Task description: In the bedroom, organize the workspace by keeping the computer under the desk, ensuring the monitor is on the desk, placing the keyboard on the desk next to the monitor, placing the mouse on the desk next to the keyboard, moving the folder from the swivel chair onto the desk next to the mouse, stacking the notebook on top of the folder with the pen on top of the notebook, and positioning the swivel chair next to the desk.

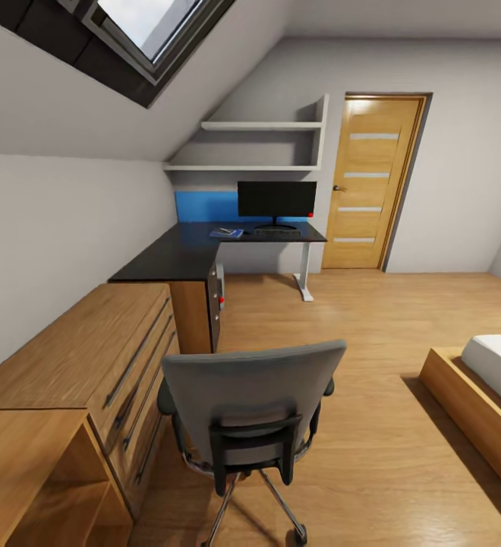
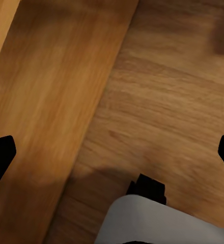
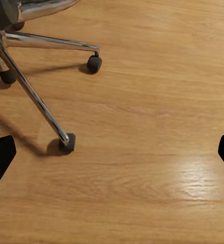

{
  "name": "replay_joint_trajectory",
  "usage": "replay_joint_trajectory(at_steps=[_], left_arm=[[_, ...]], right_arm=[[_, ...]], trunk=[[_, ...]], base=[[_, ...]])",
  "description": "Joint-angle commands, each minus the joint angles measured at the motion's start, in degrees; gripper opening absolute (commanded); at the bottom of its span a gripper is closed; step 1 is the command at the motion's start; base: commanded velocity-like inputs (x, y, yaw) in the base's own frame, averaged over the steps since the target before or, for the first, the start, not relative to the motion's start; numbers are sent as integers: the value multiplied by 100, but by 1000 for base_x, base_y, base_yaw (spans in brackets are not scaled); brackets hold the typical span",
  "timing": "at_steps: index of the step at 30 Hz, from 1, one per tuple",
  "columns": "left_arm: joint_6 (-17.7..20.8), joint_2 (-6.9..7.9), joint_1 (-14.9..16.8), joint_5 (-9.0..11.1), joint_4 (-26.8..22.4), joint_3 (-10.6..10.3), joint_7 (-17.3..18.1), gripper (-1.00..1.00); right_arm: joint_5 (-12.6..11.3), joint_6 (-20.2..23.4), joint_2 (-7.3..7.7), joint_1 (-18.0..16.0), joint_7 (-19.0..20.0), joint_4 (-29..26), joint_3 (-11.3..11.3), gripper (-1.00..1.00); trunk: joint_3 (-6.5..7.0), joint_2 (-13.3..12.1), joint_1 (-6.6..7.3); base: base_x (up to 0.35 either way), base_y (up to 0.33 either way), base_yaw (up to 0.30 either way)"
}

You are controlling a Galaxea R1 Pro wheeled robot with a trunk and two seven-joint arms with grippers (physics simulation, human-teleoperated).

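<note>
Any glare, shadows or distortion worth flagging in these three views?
Head view: wide-angle bend at the edges; the swivel chair is sharp. Right wrist view: bright glare patch on the floor, with crisp shadows under the chair's casters. Left wrist view: soft, blurry wood grain.

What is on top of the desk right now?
On the desk: a monitor, a keyboard before it, and a blue stack. Its make-up is too small to tell.
</note>
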State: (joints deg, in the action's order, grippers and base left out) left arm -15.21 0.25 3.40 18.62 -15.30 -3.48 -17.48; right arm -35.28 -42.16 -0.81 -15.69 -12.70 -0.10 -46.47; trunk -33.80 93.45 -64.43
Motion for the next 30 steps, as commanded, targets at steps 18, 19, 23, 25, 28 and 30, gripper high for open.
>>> replay_joint_trajectory(at_steps=[18,19,23,25,28,30], left_arm=[[-17,2,3,40,1,-32,-27,100],[-17,2,3,40,1,-32,-27,100],[-17,3,3,40,1,-31,-27,100],[-17,4,3,41,1,-30,-27,100],[-17,4,3,43,1,-30,-27,100],[-17,3,3,44,1,-30,-27,100]], right_arm=[[-5,-2,1,-3,-48,8,-46,100],[-5,-2,1,-3,-48,8,-46,100],[-5,-2,1,-4,-48,9,-46,100],[-5,-2,1,-5,-48,10,-46,100],[-2,-2,1,-3,-48,10,-49,100],[0,-2,-1,-1,-48,10,-53,100]], trunk=[[-329,726,-395],[-347,766,-417],[-419,927,-505],[-455,1007,-549],[-509,1127,-615],[-545,1207,-659]], base=[[-38,0,0],[-113,0,0],[-48,0,0],[-6,0,0],[-3,0,0],[-1,0,0]])
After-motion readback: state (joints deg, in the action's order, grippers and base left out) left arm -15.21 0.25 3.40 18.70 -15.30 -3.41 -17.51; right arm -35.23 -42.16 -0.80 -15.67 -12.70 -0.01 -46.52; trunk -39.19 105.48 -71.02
